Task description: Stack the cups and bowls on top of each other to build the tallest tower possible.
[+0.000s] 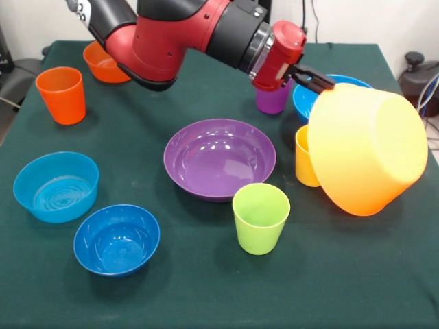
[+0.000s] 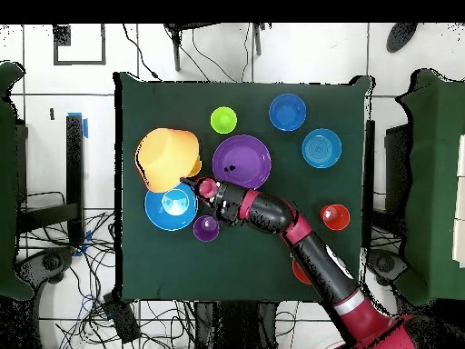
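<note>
My gripper [image 1: 314,79] is shut on the rim of the large orange-yellow bowl [image 1: 367,147], which hangs tilted above the table's right side [image 2: 166,158]. The bowl partly hides the yellow cup [image 1: 304,157]. Behind it stand the purple cup [image 1: 272,100] and the large blue bowl [image 1: 305,99]. At the centre the purple bowl [image 1: 219,159] sits upright, with the lime green cup [image 1: 260,218] in front of it. To the left are the orange cup [image 1: 61,94], the small orange bowl [image 1: 103,65], the light blue bowl [image 1: 56,186] and the dark blue bowl [image 1: 116,238]. No tower is in view.
The green table [image 1: 206,295] ends close to the right of the held bowl. My arm [image 2: 291,227] reaches across the table over the small orange bowl [image 2: 299,271]. Cables and chairs lie on the floor around the table.
</note>
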